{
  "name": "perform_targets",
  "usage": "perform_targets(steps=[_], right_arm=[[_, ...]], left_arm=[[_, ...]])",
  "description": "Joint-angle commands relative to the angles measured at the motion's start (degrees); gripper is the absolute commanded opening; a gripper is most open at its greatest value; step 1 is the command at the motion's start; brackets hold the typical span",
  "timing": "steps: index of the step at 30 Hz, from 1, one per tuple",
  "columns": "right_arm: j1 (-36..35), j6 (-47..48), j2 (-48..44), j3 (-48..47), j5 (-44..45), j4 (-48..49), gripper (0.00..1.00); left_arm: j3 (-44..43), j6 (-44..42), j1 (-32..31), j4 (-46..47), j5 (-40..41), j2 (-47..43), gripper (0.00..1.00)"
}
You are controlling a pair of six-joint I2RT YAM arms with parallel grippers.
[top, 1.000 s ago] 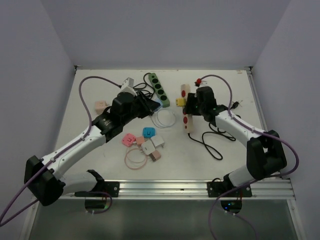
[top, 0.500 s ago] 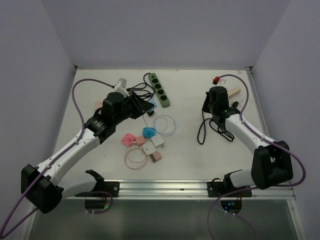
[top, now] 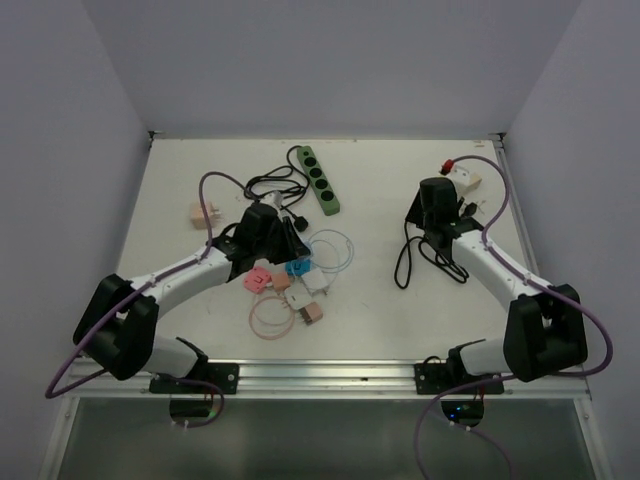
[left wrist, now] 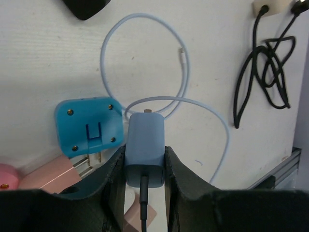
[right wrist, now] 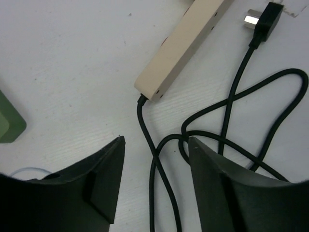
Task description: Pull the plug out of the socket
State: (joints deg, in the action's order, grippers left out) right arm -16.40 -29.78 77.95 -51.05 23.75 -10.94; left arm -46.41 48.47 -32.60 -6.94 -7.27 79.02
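- While the left wrist covers it in the top view, the blue charger plug [left wrist: 145, 133] shows plainly in the left wrist view. The left pincer [left wrist: 144, 152] pinches it by its two sides, out of any socket.
- A dark lead leaves the plug's near end and is cut off by the lower edge. The plug is held clear of the desk [top: 400, 320].
- Just beside the plug on the left lies a teal adapter [left wrist: 89, 128]. A pink adapter [left wrist: 48, 176] is partly hidden behind the left finger.
- A pale blue cable [left wrist: 145, 63] loops on the desk beyond the plug and curves round its right side.
- The green socket strip [top: 320, 180] lies well apart from the plug, toward the far side. Its dark sockets show plainly in the top view, and only one corner of it enters the right wrist view.
- The right pincer [right wrist: 155, 142] stands spread above a black cord [right wrist: 159, 164], which lies in tangled loops.
- The beige strip [right wrist: 181, 43] is cut off by the upper edge of the right wrist view. The black cord enters its near end.
- A black plug [right wrist: 263, 19] lies loose on the desk beside the beige strip, its prongs bare.
- A pink cable ring [top: 270, 318] lies near the left arm.
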Motion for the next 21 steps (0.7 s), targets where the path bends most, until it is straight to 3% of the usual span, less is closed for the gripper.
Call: perform_targets(steps=[1,4,5,6,8,11,12,16,21], right_arm=[[0.58,-3.96,2.63,-5.10,7.71,-3.12,0.62],[1.46,-6.24,6.32,-8.00,9.82,-4.70,0.78],[1.72,-6.78,8.51,-8.80,10.61,-5.40,0.88],[2.25,-7.65,9.58,-9.76,10.88,-6.63,0.92],[2.78,-8.10,12.12,-13.01,11.32,-7.60,0.99],[3.66,-9.15,17.40,-17.67,11.76,-9.71,0.99],[4.01,-9.76,20.02,-18.81,12.28,-10.76,0.99],[4.89,-11.26,26.26,-25.83,13.69,-13.40,0.99],[6.64,-13.37,33.05,-31.21,13.61,-15.69,0.99]], left_arm=[[2.37,-3.64,0.96,4.92,-0.55,1.74,0.13],[3.17,-4.87,1.22,5.18,-0.12,3.41,0.23],[3.26,-5.05,1.22,5.09,0.32,3.85,0.26],[3.52,-5.22,1.31,5.09,0.59,3.94,0.32],[4.31,-5.75,1.57,5.44,0.68,3.86,0.33],[5.01,-6.01,1.75,5.62,1.11,3.24,0.43],[5.19,-6.02,1.84,5.62,1.20,2.98,0.51],[5.72,-6.72,1.92,5.01,2.96,1.40,0.68],[5.98,-7.16,1.93,3.95,4.54,0.34,0.72]])
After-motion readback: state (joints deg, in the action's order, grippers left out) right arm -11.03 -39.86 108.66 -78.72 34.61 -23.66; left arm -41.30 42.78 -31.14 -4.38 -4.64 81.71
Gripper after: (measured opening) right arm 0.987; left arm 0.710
